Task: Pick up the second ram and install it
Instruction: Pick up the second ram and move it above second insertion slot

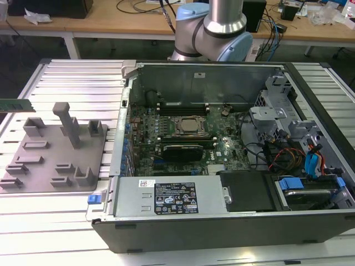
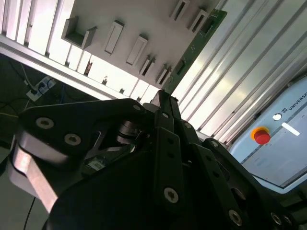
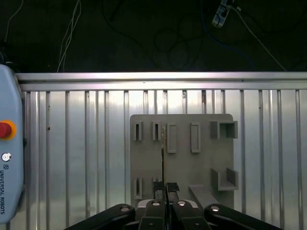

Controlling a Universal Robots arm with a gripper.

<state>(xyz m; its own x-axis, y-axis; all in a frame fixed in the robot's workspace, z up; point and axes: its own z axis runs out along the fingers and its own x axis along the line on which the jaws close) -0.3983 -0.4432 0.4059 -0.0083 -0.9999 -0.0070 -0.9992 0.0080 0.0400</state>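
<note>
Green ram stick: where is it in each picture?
Exterior view: ram stick at the exterior view's far left edge, beyond the grey slotted plate.
Second wrist view: slanting out of the gripper, the plate behind it.
First wrist view: edge-on, a thin line over the plate.
Shared landmark: the plate.

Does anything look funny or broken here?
The green ram stick hangs in the air above the gray holder plate at the exterior view's left, not in any slot. That is because the pincer is shut on it. Nothing looks broken or spilled.
</note>
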